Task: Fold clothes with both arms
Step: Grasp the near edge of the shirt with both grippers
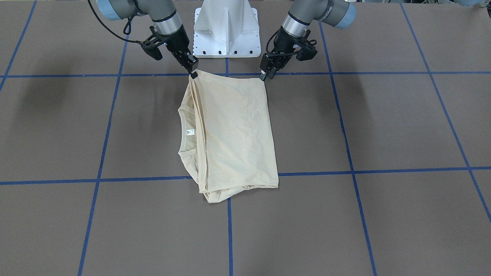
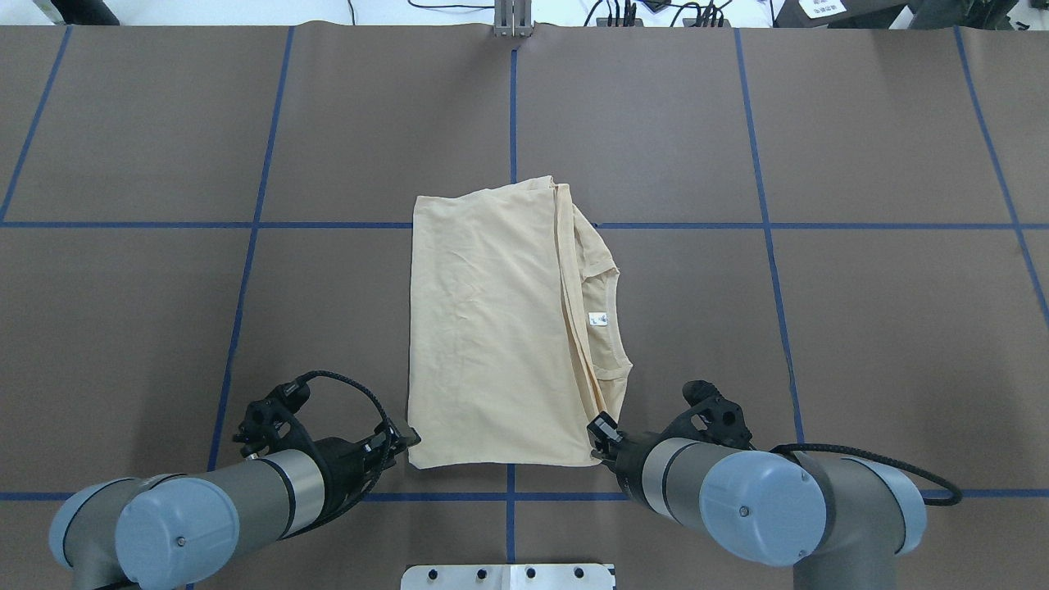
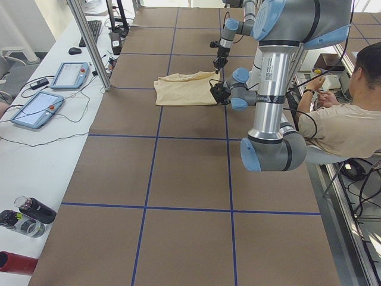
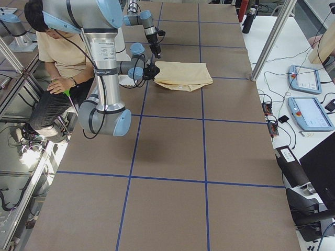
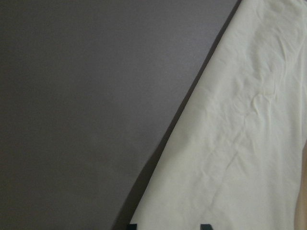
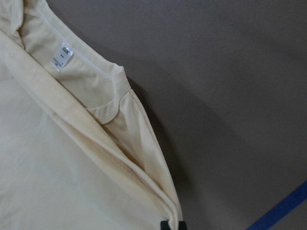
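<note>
Right gripper (image 1: 193, 72): jaws closed almost to nothing on the shirt's (image 1: 234, 130) robot-side corner by the collar (image 1: 183, 132) (the hem is seen running in between the tips in the wrist view).
Left gripper (image 1: 264, 76): jaws parted, set over the other robot-side corner; no hold is seen.
Shirt: folded to an oblong, laid flat at the middle of the table (image 1: 383, 122), toward the robot-side edge; collar and label (image 1: 190, 132) exposed.
Handling: judged light, thin and limp, its layers apt to slide; best pinched through all layers at the corners.
</note>
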Available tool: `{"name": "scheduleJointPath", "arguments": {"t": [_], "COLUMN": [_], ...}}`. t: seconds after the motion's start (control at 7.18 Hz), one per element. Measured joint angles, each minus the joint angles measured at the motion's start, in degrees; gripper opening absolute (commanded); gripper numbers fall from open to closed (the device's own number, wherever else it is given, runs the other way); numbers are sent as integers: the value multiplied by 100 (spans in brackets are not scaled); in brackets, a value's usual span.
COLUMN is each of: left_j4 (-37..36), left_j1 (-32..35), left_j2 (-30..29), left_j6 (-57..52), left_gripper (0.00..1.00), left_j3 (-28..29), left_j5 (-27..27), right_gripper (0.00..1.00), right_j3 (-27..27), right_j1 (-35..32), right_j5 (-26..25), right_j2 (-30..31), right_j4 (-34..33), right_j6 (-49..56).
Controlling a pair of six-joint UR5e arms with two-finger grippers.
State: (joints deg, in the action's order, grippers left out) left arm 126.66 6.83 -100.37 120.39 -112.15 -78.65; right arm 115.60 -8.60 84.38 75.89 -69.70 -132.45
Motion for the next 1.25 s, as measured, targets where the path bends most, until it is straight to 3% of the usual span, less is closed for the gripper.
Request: {"name": "scheduleJointPath", "arguments": {"t": [1.25], "left_j4": [-133], "left_j1": [-123], "left_j2": [-193], "left_j6": [86], "left_gripper": [49], "left_j3": [278], "left_j5": [11], "right_gripper": [0], "right_j3": [24], "right_j1": [-1], "right_j5": [0], "right_j2": [4], "right_j4": [0], "right_j6": [0]}}
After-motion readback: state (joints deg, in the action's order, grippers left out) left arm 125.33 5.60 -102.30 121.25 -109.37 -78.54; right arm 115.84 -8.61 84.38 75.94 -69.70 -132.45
